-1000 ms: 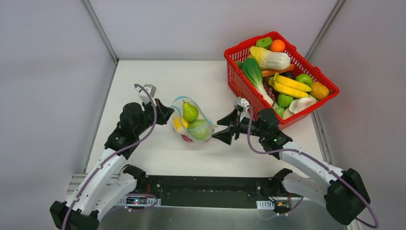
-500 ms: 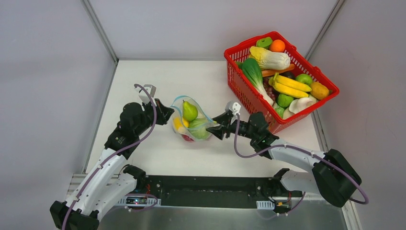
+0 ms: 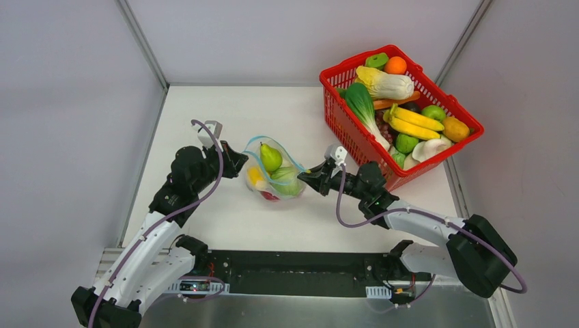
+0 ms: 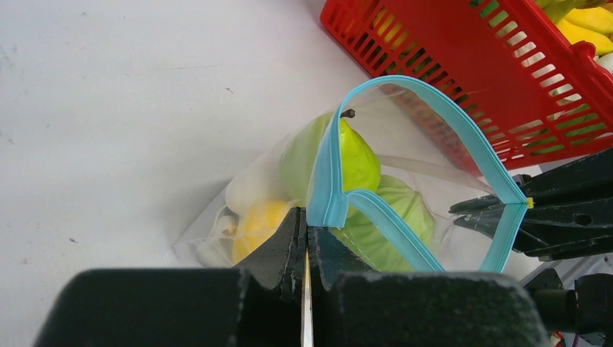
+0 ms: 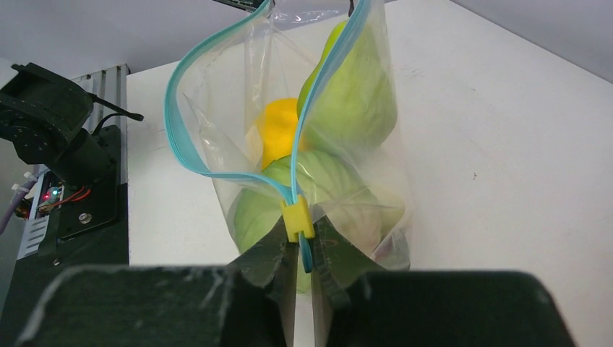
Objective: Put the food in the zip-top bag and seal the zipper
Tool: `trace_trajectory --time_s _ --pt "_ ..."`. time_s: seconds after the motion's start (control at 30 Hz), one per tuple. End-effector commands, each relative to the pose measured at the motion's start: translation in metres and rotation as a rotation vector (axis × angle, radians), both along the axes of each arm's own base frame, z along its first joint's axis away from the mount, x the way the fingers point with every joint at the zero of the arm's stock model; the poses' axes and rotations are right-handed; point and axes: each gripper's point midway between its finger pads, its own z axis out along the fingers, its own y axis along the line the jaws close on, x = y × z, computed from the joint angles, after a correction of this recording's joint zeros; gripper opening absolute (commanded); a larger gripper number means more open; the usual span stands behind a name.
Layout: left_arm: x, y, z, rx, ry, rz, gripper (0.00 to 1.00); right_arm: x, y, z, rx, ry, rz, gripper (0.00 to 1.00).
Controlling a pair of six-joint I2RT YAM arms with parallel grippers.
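Observation:
The zip-top bag [image 3: 274, 179] lies mid-table with its mouth open, the teal zipper [image 4: 448, 126] bowed into a loop. Inside show a green pear [image 3: 271, 158], a green cabbage [image 5: 318, 195], a yellow lemon [image 5: 278, 130] and something red [image 3: 267, 196] at the bottom. My left gripper [image 4: 307, 225] is shut on the bag's left corner, just below the zipper's end. My right gripper [image 5: 303, 249] is shut on the zipper's other end, with the small yellow slider [image 5: 298, 220] between its fingertips. In the top view the left gripper [image 3: 236, 164] and right gripper [image 3: 306, 179] flank the bag.
A red mesh basket [image 3: 341, 113] full of toy fruits and vegetables stands at the back right, just behind my right arm. White table surface [image 3: 225, 116] lies behind and to the left of the bag. Grey walls close in both sides.
My right gripper has moved left to the bag's right end and closed on the zipper there. The left arm and the bag have stayed put.

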Motion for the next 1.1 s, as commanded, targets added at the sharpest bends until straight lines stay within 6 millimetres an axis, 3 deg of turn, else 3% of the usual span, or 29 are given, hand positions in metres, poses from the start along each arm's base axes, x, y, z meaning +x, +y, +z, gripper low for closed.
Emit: trace_trajectory --time_s 0.0,0.37,0.43,0.63,0.73,0.93,1.07 --pt "0.004 0.007 0.029 -0.03 -0.073 0.042 0.0 0.001 -0.002 0.017 0.018 -0.069 -0.015 0.07" --pt "0.002 0.009 0.024 -0.025 -0.072 0.048 0.0 -0.001 0.0 0.025 0.025 -0.045 0.0 0.01" --pt "0.002 0.009 0.024 -0.022 -0.076 0.048 0.0 0.0 0.0 0.026 0.022 -0.038 -0.003 0.07" --pt "0.004 0.01 0.025 -0.026 -0.093 0.051 0.0 0.001 -0.002 0.017 0.021 0.02 -0.026 0.43" --pt "0.005 0.01 0.023 -0.033 -0.097 0.056 0.0 -0.002 -0.004 0.016 0.029 0.041 -0.031 0.52" --pt "0.006 0.013 0.02 -0.031 -0.099 0.076 0.0 -0.002 -0.015 0.019 0.058 0.057 -0.083 0.56" --pt "0.007 0.018 0.017 -0.023 -0.097 0.097 0.0 0.0 -0.016 0.025 0.071 0.049 -0.098 0.5"
